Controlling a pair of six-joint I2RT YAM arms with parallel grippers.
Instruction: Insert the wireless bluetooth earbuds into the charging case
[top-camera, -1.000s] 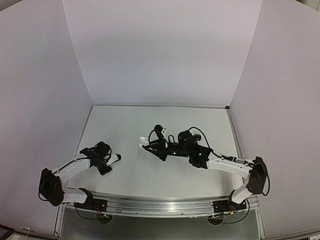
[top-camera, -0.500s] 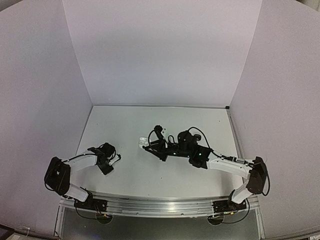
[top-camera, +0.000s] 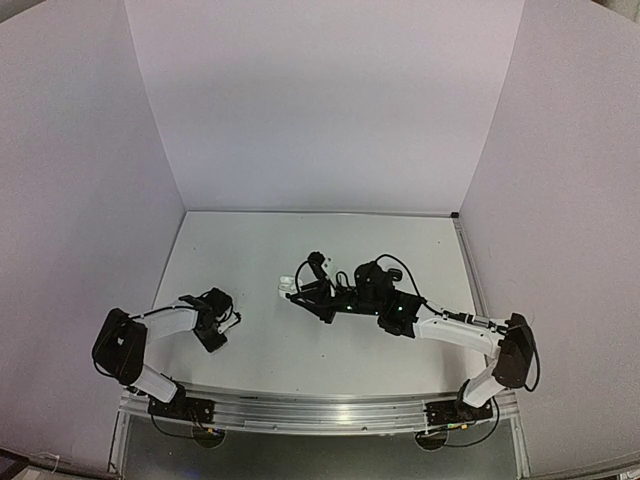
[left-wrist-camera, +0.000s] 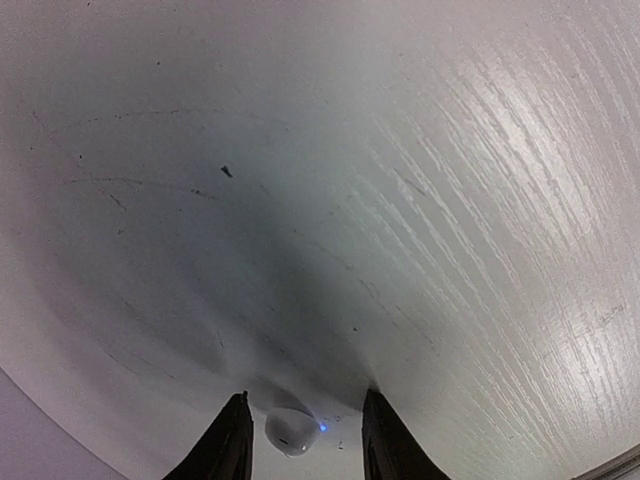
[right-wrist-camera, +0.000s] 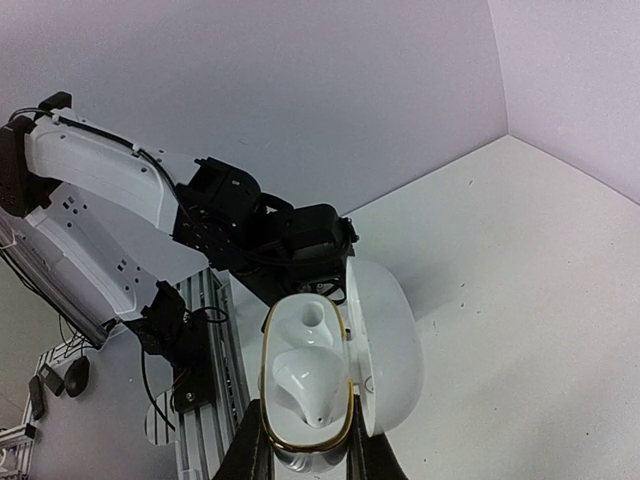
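A white earbud (left-wrist-camera: 292, 432) with a small blue light lies on the table between the dark fingertips of my left gripper (left-wrist-camera: 303, 440). The jaws stand open around it, with a gap on the bud's right side. In the top view the left gripper (top-camera: 226, 322) points down at the table's left part. My right gripper (right-wrist-camera: 305, 452) is shut on the white charging case (right-wrist-camera: 305, 385), which has a gold rim. Its lid (right-wrist-camera: 385, 340) is swung open to the right, and both wells show empty. In the top view the case (top-camera: 287, 284) is held near the table's middle.
White walls close in the table on three sides. A metal rail (top-camera: 320, 410) runs along the near edge with both arm bases on it. The left arm (right-wrist-camera: 100, 190) shows behind the case in the right wrist view.
The left arm has moved a little, its gripper shifting slightly right. The right arm and the case have not moved.
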